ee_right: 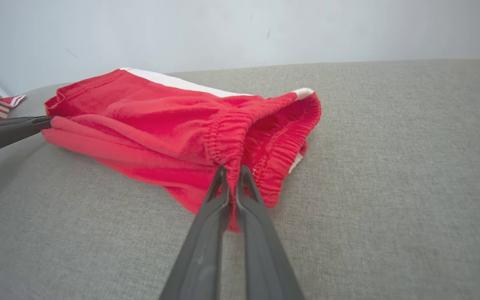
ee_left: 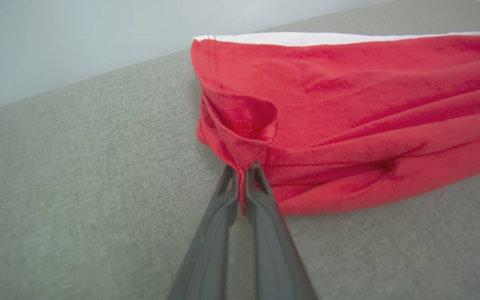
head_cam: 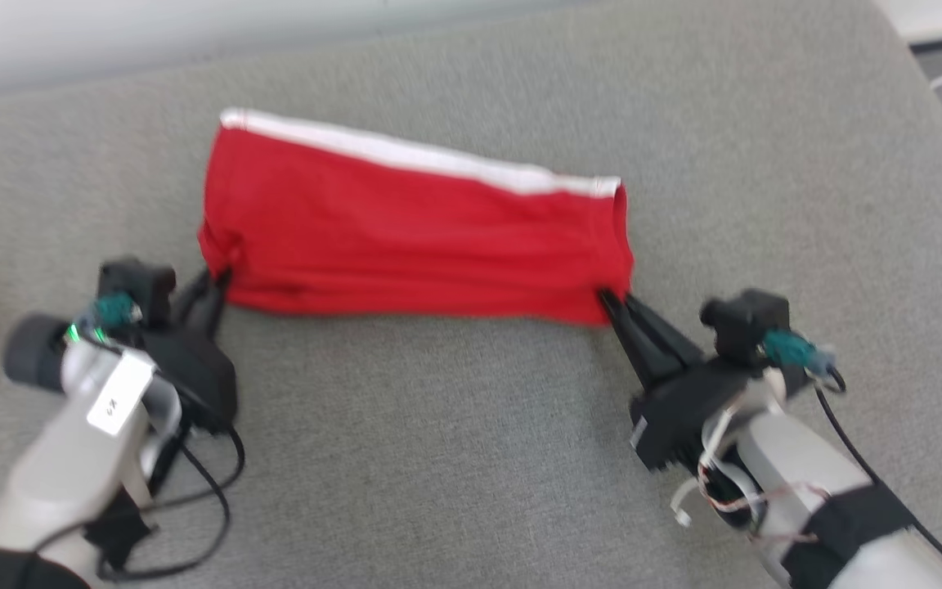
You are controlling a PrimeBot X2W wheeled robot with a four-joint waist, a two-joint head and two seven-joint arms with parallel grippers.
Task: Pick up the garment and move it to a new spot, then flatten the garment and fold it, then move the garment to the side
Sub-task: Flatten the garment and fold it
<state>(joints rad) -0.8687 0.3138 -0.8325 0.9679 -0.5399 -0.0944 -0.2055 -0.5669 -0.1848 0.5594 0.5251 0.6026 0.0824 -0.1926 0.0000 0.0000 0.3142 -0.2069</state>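
Right tool [ee_right: 232, 175] pinching red garment [ee_right: 148, 125] waistband, on grey cushion [ee_right: 390, 166].

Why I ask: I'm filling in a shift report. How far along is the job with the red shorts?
Looks done: the shorts lie on the grey cushion as a long, layered band, so apparently folded once. In hand: the left gripper is shut on the leg-end corner and the right gripper on the waistband, both at the near edge. To do: probably another fold, then moving them aside.
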